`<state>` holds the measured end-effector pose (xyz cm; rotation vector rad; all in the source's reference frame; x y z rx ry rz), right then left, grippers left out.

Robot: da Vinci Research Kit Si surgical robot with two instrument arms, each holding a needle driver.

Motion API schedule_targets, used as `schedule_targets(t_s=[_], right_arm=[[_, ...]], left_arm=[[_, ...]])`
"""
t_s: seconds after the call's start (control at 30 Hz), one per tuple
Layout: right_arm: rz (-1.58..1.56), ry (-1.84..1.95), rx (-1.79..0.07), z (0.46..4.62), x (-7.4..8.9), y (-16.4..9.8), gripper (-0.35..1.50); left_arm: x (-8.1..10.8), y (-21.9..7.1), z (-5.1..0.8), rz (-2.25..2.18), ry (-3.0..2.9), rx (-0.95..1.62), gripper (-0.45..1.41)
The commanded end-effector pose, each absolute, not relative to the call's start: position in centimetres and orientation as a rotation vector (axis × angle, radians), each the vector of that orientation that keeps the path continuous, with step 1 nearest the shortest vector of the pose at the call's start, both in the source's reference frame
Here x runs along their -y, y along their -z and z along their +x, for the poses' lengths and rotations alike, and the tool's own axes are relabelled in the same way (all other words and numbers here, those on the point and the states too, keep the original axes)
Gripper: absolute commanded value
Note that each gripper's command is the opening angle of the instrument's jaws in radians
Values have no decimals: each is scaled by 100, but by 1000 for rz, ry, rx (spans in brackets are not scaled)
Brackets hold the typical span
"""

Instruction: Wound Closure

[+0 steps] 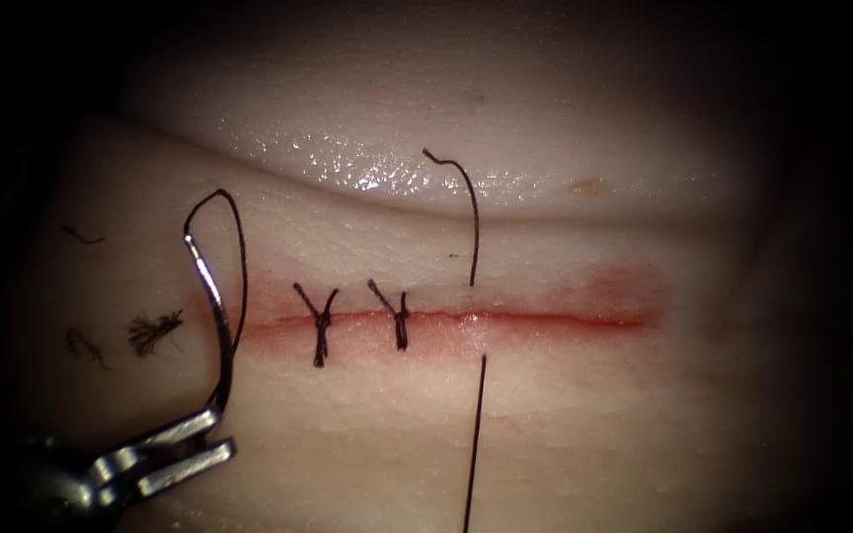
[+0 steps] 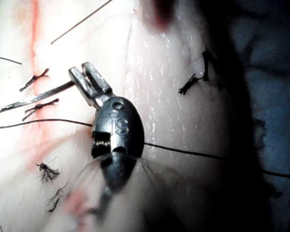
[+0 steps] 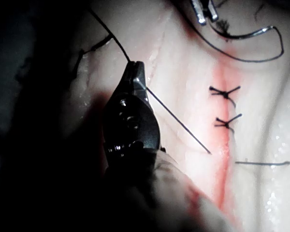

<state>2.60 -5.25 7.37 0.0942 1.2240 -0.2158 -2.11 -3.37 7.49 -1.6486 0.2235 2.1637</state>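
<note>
The left tool's fingers gripped the curved needle at its tip end, clear of the tissue; the right tool's fingers were clamped on the thread.

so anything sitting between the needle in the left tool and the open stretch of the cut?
The left tool holds the needle near its tip end, out of the tissue, left of the cut. Two knotted stitches and the thread crossing the cut lie between it and the open stretch.
</note>
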Motion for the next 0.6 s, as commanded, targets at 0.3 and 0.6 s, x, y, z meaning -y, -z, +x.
schedule_targets(t_s=[0.3,0.6], right_arm=[[119,258,-1252,272,558,-701,-35],[39,145,-1243,268,521,-700,137]], left_arm=[[344,-756,-218,-1647,-2163,-224,-45],[346,-758,-218,-1647,-2160,-222,-45]])
